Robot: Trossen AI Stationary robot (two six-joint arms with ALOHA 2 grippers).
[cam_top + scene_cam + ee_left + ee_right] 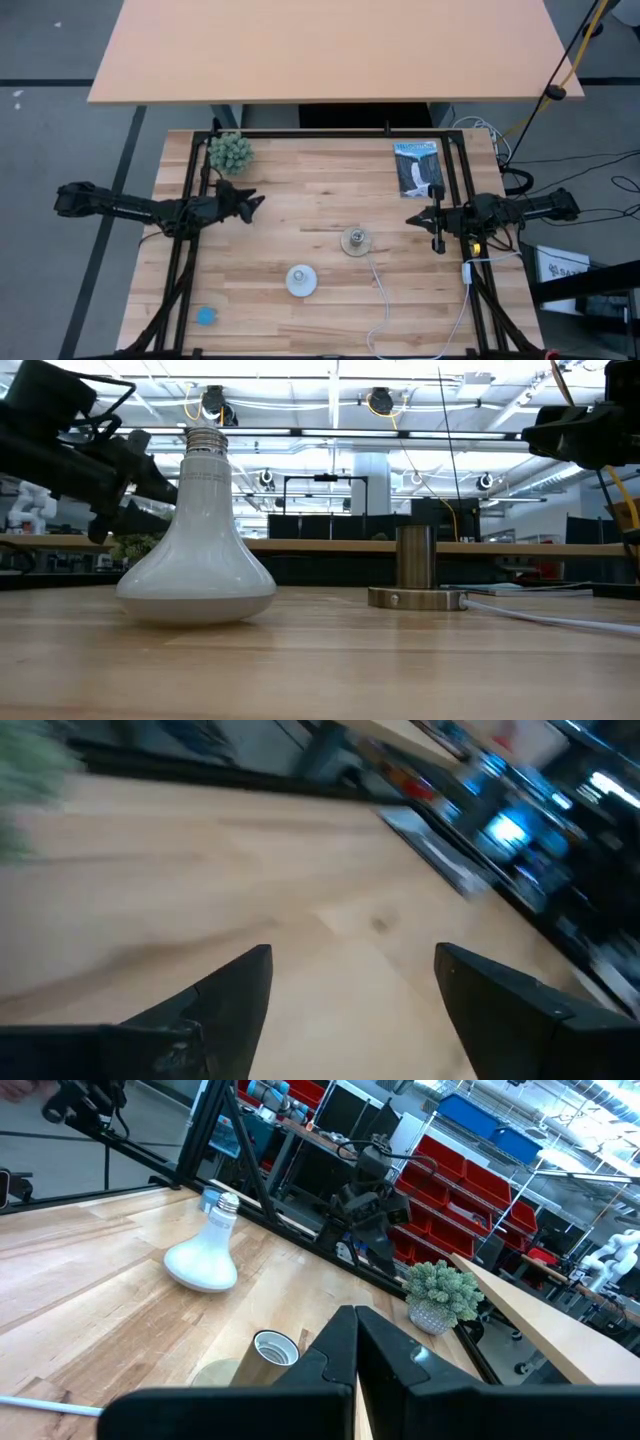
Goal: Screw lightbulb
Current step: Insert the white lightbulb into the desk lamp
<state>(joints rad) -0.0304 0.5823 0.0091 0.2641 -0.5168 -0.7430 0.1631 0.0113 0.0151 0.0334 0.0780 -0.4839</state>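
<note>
The white lightbulb [301, 280] stands dome-down on the wooden table, its silver screw base [205, 440] pointing up; it also shows in the right wrist view [204, 1252]. The metal socket [355, 240] with a white cord stands near the table's middle. My left gripper [258, 201] hovers open at the table's left side, clear of the bulb; nothing lies between its fingers [235, 995]. My right gripper [410, 221] waits shut at the right side.
A small green potted plant [230, 152] stands at the far left. A booklet [418, 168] lies at the far right. A blue disc [206, 316] sits near the front left corner. The socket's white cord [385, 300] runs toward the near edge.
</note>
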